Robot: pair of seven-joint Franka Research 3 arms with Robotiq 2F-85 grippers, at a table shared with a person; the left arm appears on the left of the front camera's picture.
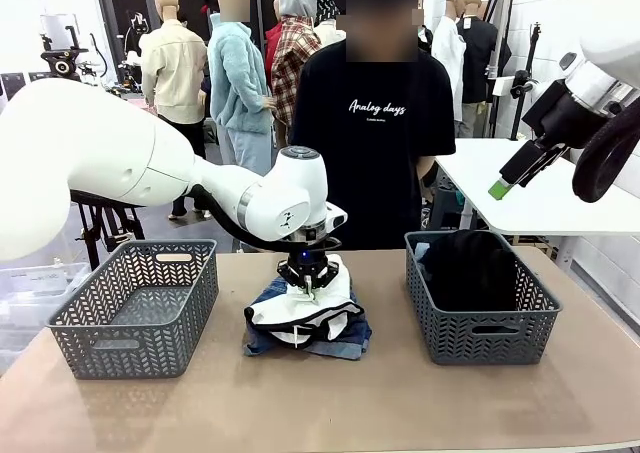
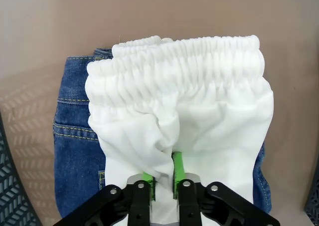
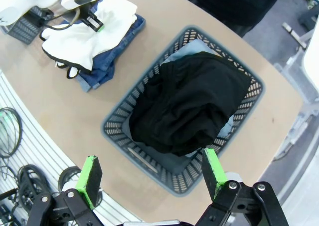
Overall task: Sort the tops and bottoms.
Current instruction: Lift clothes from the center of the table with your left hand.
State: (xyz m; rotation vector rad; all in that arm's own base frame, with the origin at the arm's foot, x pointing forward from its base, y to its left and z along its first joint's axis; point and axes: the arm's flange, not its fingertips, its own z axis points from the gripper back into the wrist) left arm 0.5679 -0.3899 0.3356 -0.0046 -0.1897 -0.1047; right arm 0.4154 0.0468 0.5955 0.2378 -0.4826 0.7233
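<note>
Grip comes first: the left pincer (image 2: 163,175) is clamped on a fold of the white garment (image 2: 199,101), which lies on the denim shorts (image 2: 75,136) at the middle of the table (image 1: 300,413). Lift straight up and slowly, so that only the white layer rises off the denim. The right pincer (image 3: 152,168) hangs wide open above the basket (image 3: 117,131) holding the black top (image 3: 189,106).

I get bright, even indoor light from above, with only soft, short shadows on the bench (image 1: 400,403). In my left wrist view the white garment (image 2: 189,101) glares, nearly washed out. My right wrist view bows strongly toward its edges.
</note>
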